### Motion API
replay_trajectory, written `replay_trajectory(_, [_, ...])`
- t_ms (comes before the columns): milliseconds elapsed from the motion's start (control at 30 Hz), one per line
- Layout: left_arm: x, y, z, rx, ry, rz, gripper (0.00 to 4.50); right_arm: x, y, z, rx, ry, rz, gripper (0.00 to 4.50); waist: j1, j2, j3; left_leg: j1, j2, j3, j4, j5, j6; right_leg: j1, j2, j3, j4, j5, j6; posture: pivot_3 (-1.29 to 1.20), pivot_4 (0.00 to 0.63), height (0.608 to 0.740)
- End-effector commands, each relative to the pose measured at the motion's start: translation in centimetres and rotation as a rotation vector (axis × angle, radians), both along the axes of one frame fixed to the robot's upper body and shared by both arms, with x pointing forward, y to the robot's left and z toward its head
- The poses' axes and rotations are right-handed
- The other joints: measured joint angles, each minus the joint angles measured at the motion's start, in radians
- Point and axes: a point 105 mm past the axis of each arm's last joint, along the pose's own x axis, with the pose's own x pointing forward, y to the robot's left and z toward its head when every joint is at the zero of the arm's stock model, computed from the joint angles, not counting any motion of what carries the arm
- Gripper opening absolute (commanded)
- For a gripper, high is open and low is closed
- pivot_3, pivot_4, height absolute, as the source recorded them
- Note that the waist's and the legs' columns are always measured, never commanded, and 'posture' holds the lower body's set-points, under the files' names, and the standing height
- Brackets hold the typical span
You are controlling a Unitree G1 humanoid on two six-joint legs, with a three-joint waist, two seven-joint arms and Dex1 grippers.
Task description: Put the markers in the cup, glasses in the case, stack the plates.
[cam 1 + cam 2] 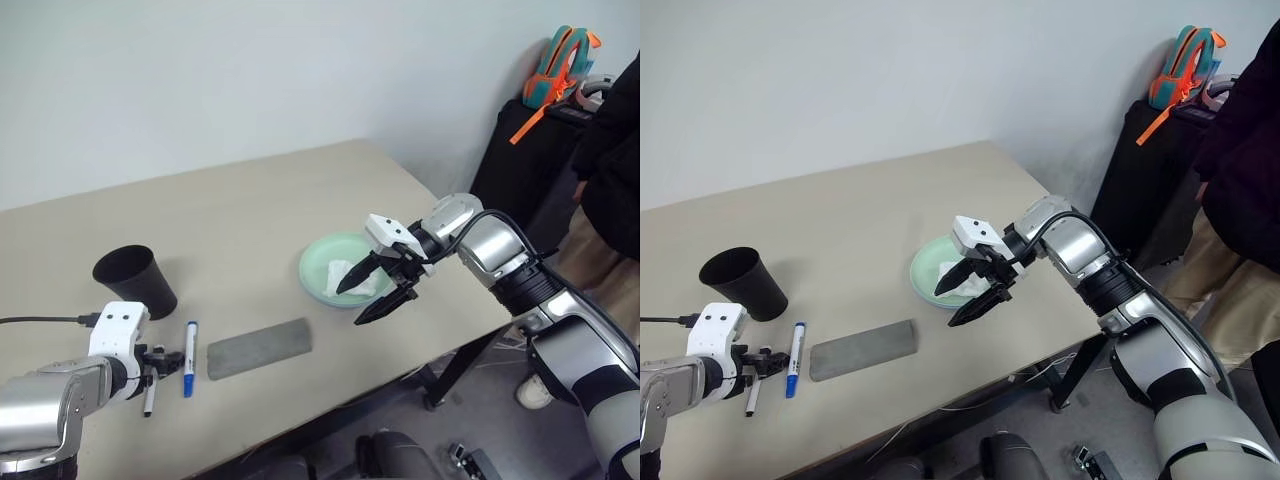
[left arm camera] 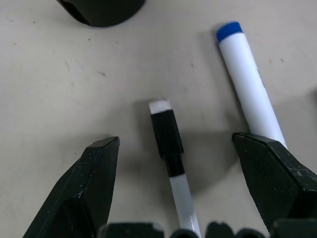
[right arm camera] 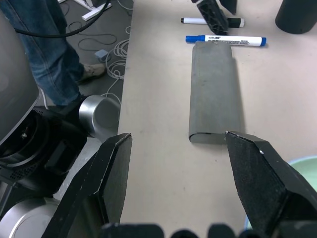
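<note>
My left gripper (image 1: 158,364) is open near the table's front left, its fingers (image 2: 94,183) on either side of the black-capped marker (image 2: 168,136), which lies flat. Beside it lies the blue-capped marker (image 1: 190,372). The black cup (image 1: 135,280) stands upright just behind them. To their right the grey case (image 1: 260,348) lies shut. The glasses are out of view. The mint green plate (image 1: 318,262) holds a crumpled white tissue (image 1: 345,272); a bluish rim shows under it, and I cannot tell if that is a second plate. My right gripper (image 1: 380,290) hovers open over the plate's near edge.
A person in dark clothes (image 1: 612,160) stands past the table's right end, next to a black stand with a teal and orange bag (image 1: 558,62). Cables (image 3: 116,47) lie on the floor below the front edge. The back of the table (image 1: 230,200) is bare.
</note>
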Motion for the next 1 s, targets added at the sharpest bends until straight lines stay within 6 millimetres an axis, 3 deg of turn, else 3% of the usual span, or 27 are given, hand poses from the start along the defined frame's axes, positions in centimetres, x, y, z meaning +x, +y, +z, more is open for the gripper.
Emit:
replay_trajectory(33, [0.3,0.4,-0.2,0.032,0.015,0.023,3.09,0.1,0.3,1.4,0.034,-0.047,0.016,3.25,0.001,0.000,0.000,0.000,0.000,0.000,0.000,0.000,0.000,0.000,0.000,0.000,0.000,0.000,0.000,0.00,0.000,0.738])
replay_trajectory(300, [0.4,0.8,-0.4,0.041,0.037,0.040,0.31,0.2,0.4,1.5,0.037,-0.052,0.015,3.25,-0.002,0.001,0.000,0.003,0.000,-0.005,0.000,0.002,-0.001,0.001,0.003,-0.001,0.001,-0.001,-0.001,0.00,0.000,0.738])
replay_trajectory(333, [0.4,0.9,-0.5,0.044,0.039,0.042,0.11,0.1,0.4,1.5,0.038,-0.052,0.015,3.25,-0.002,0.001,0.000,0.004,0.000,-0.005,0.000,0.002,-0.001,0.001,0.004,-0.001,0.001,-0.001,-0.001,0.00,0.000,0.738])
replay_trajectory(600, [1.0,1.1,0.7,0.115,0.018,-0.066,0.12,0.1,0.5,1.5,0.040,-0.055,0.016,3.25,-0.003,0.001,0.000,0.015,0.000,-0.006,-0.002,0.001,-0.001,0.005,0.004,-0.004,-0.001,-0.002,-0.002,0.00,0.000,0.738])
replay_trajectory(800, [1.8,-1.8,4.5,0.091,-0.112,-0.392,0.12,0.1,0.5,1.6,0.042,-0.054,0.017,3.25,-0.008,0.000,0.001,0.015,0.000,-0.004,-0.002,-0.002,-0.006,0.001,0.004,-0.007,-0.003,-0.002,-0.003,0.00,0.000,0.738])
replay_trajectory(1000, [1.7,-3.2,9.2,0.057,-0.297,-0.603,0.12,0.2,0.4,1.8,0.046,-0.058,0.012,3.25,-0.012,0.000,0.001,0.013,-0.001,-0.003,-0.005,-0.003,-0.007,-0.004,0.003,-0.005,-0.002,-0.002,-0.002,0.00,0.000,0.738])
